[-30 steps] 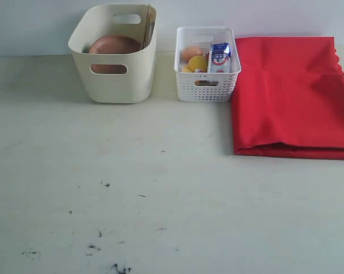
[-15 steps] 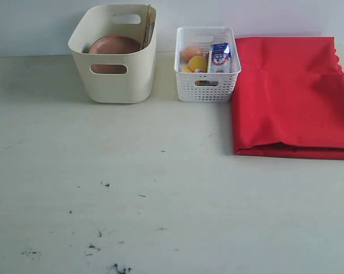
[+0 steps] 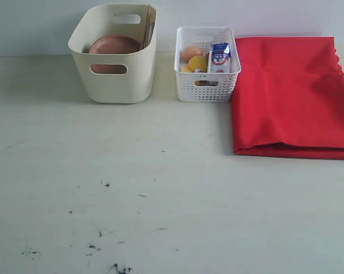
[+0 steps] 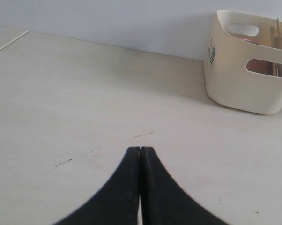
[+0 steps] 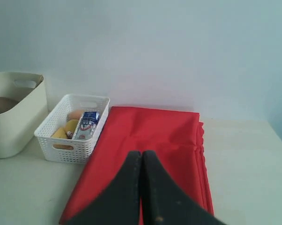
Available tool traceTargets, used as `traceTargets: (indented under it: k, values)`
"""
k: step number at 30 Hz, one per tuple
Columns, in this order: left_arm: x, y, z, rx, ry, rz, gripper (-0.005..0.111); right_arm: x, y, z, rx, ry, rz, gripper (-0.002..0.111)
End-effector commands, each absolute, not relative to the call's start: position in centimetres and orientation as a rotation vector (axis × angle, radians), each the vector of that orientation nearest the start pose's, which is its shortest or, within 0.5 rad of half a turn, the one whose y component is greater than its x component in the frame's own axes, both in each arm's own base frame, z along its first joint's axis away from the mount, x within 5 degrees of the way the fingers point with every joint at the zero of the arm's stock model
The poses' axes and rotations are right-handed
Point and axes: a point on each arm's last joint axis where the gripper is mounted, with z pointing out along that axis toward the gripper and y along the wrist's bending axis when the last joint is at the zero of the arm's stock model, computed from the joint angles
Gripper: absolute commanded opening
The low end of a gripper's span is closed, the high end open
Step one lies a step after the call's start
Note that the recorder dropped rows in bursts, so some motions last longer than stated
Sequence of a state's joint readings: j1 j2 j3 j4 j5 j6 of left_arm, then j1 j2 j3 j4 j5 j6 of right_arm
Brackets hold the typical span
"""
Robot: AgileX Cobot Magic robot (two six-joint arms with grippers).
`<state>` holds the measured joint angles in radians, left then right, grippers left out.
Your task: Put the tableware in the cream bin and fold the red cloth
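**Two closed grippers; cloth lies before the right one**

The red cloth (image 3: 289, 94) lies flat on the right of the table (image 3: 160, 188), apparently doubled over, with its folded edge toward the right gripper (image 5: 141, 154). That gripper hangs just before it, jaws pressed together and empty. Beside the cloth stands a white basket (image 3: 206, 85), then the cream bin (image 3: 118, 83) holding a brown plate (image 3: 114, 44) and what look like chopsticks (image 3: 147, 25). The left gripper (image 4: 140, 150), likewise together and empty, faces the bare table left of the bin, so any further fold likely suits the right arm.
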<state>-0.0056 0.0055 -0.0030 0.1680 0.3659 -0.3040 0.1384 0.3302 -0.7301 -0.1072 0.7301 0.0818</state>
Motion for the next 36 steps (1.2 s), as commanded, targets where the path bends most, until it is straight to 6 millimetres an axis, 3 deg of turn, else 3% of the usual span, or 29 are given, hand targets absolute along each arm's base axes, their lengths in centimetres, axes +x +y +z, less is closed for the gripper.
traceTargets:
  k: [1,7,12,25,27,30,34,36]
  values:
    - [5.3,0.5,18.1,-0.165,1.834,-0.056,0.0,4.9,0.3,35.9,-0.08,1.762,0.069,0.0]
    - [5.3,0.5,18.1,-0.165,1.834,-0.056,0.0,5.6,1.0,35.1,-0.035,1.705,0.208,0.0]
    - [5.3,0.5,18.1,-0.165,1.834,-0.056,0.0,5.6,1.0,35.0,-0.031,1.719,0.221,0.0]
    - [5.3,0.5,18.1,-0.165,1.834,-0.056,0.0,5.8,0.4,34.5,-0.089,1.727,0.066,0.0]
    - [5.3,0.5,18.1,-0.165,1.834,-0.056,0.0,6.3,0.5,33.4,-0.093,1.748,0.066,0.0]
    - [5.3,0.5,18.1,-0.165,1.834,-0.056,0.0,7.2,0.7,29.5,-0.097,1.776,0.074,0.0]
    - [5.3,0.5,18.1,-0.165,1.834,-0.056,0.0,7.4,0.8,26.6,-0.105,1.79,0.077,0.0]
    - [5.3,0.5,18.1,-0.165,1.834,-0.056,0.0,7.1,0.8,23.7,-0.109,1.783,0.081,0.0]
